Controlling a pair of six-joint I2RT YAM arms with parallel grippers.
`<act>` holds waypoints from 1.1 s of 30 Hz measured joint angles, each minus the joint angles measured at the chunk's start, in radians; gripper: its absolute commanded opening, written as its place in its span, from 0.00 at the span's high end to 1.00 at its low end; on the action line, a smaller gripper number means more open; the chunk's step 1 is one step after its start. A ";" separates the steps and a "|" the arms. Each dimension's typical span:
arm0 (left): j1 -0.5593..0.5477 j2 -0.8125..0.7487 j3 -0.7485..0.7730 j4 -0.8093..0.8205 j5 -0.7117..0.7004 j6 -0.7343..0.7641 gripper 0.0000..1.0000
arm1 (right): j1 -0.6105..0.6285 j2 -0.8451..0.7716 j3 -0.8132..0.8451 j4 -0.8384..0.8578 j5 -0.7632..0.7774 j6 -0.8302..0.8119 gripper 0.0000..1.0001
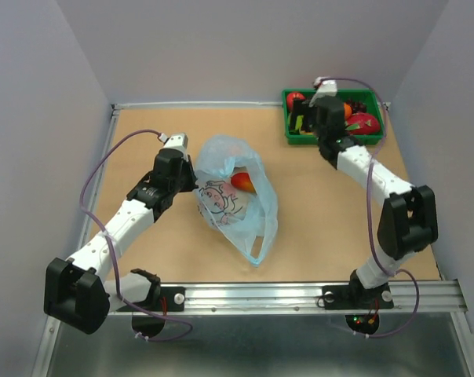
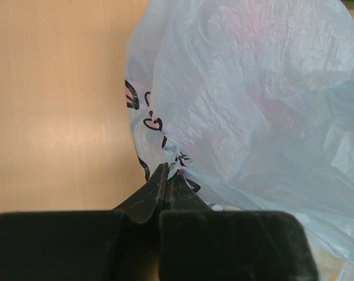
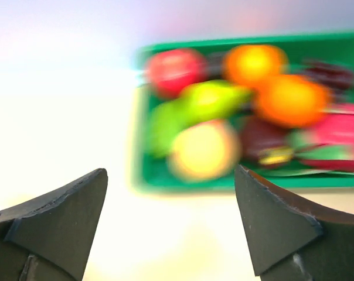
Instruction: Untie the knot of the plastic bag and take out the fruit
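Left claw (image 2: 168, 174) first: my two fingers are pressed flat together with a fold of the plastic bag (image 2: 253, 111) nipped between the tips, right where the black lettering of the print runs. So that claw is clamped on the bag's thin blue skin. From above, my left claw (image 1: 194, 179) sits at the bag's left edge, and the plastic bag (image 1: 235, 206) lies crumpled mid-table (image 1: 143, 133), its cartoon print facing up and a narrow tail trailing toward my bases. A red-orange fruit (image 1: 243, 182) shows bare through the opening on the bag's right side, inside the bag. The knot I can't pick out; the crinkles blur together in every view, so I won't say where it lies.

Over to the right claw (image 3: 171, 172): my jaws stand wide apart with nothing between them, hanging above the near edge of the green tray (image 3: 224, 182). That view is smeared, but I make out round shapes packed in the tray: red, orange, yellow-green and dark purple. From above, the right claw (image 1: 304, 122) is over the green tray (image 1: 331, 140) in the far right corner, well apart from the bag.
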 measured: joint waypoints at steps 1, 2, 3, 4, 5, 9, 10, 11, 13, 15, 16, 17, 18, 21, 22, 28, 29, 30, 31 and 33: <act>0.000 0.000 0.000 0.001 0.000 0.000 1.00 | 0.067 -0.050 -0.043 0.003 -0.012 -0.025 0.09; 0.000 -0.002 0.000 0.000 0.000 0.000 1.00 | 0.140 -0.103 -0.093 0.011 -0.023 -0.054 0.09; 0.000 -0.002 0.000 0.001 -0.001 0.000 1.00 | 0.200 -0.141 -0.130 0.009 -0.030 -0.082 0.09; 0.000 -0.003 0.000 0.001 -0.001 0.000 1.00 | 0.257 -0.174 -0.167 0.008 -0.048 -0.106 0.09; 0.000 -0.004 0.000 0.001 -0.001 0.000 1.00 | 0.315 -0.204 -0.202 0.006 -0.053 -0.143 0.09; 0.000 -0.007 0.000 0.002 -0.005 0.000 1.00 | 0.494 -0.319 -0.329 -0.036 -0.072 -0.233 0.09; 0.000 -0.007 0.000 0.001 -0.005 0.000 1.00 | 0.519 -0.335 -0.344 -0.050 -0.072 -0.246 0.12; 0.000 -0.007 0.000 0.001 -0.007 0.000 1.00 | 0.545 -0.348 -0.356 -0.058 -0.070 -0.257 0.12; 0.000 -0.007 0.000 0.001 -0.011 0.000 1.00 | 0.616 -0.376 -0.378 -0.073 -0.050 -0.284 0.13; 0.000 -0.007 0.000 0.000 -0.018 0.000 1.00 | 0.676 -0.390 -0.396 -0.075 -0.021 -0.305 0.14; 0.000 -0.007 0.000 0.001 -0.021 0.000 1.00 | 0.698 -0.390 -0.401 -0.076 -0.004 -0.317 0.14; 0.000 -0.007 0.000 0.000 -0.024 0.000 1.00 | 0.740 -0.388 -0.408 -0.077 0.017 -0.327 0.14; 0.000 -0.007 0.000 0.001 -0.024 0.000 1.00 | 0.761 -0.383 -0.411 -0.077 0.026 -0.335 0.14; 0.000 -0.006 0.000 0.001 -0.024 0.000 1.00 | 0.805 -0.319 -0.410 -0.067 0.066 -0.367 0.16; 0.000 -0.006 0.000 0.001 -0.023 -0.001 1.00 | 0.806 -0.283 -0.410 -0.069 0.086 -0.378 0.18; 0.002 0.002 0.000 0.000 -0.023 -0.001 1.00 | 0.801 -0.076 -0.407 -0.061 0.215 -0.473 0.22; 0.002 0.003 0.000 0.000 -0.023 -0.001 1.00 | 0.801 -0.050 -0.402 -0.060 0.230 -0.488 0.22; 0.002 0.003 0.000 0.000 -0.023 -0.001 1.00 | 0.801 -0.008 -0.387 -0.055 0.251 -0.511 0.22; 0.002 0.003 0.000 0.001 -0.023 -0.001 1.00 | 0.801 0.024 -0.370 -0.043 0.264 -0.528 0.22; 0.002 0.003 0.000 0.000 -0.023 -0.001 1.00 | 0.796 0.072 -0.338 -0.019 0.291 -0.565 0.22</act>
